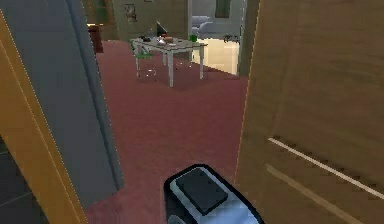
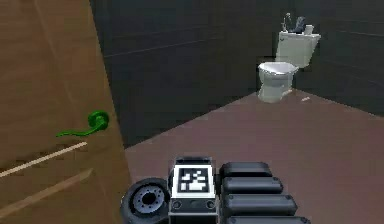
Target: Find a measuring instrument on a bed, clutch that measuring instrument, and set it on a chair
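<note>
Ahead in the forward view, a white table (image 1: 178, 49) stands far off on red carpet (image 1: 170, 120), with what looks like a green chair (image 1: 146, 60) at its left. Where the measuring instrument lies I cannot tell, nor its heading or long axis. It is likely light, stiff and small, and best taken across its narrow middle. In the arm side view the gripper (image 2: 148, 200) sits near and a toilet (image 2: 280, 68) far right. Whether the gripper holds anything I cannot tell.

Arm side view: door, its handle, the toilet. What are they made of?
Door: looks like wood or a wood-look veneer with a matte finish; brown grain streaks run along it.
Handle: bright green lever, probably painted metal or plastic; I cannot tell which.
Toilet: likely glazed ceramic, going by its smooth, even white surface.
</note>
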You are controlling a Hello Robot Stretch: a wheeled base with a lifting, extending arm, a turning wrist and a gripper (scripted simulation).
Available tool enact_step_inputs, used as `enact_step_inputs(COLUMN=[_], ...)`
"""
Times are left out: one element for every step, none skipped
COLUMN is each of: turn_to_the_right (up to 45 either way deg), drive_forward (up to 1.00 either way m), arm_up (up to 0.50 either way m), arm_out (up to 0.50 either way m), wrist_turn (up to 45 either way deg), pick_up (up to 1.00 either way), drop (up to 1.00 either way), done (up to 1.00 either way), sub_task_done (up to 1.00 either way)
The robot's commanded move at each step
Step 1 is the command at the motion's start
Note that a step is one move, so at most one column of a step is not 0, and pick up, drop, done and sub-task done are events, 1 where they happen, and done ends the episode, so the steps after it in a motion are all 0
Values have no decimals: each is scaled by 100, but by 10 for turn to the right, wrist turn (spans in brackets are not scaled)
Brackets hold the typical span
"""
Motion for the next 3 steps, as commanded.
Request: enact_step_inputs(turn_to_the_right=[0,-90,0], drive_forward=[100,0,30], arm_up=[0,0,0], arm_out=[0,0,0], wrist_turn=[0,0,0], pick_up=[0,0,0], drop=[0,0,0], done=[0,0,0], sub_task_done=[0,0,0])
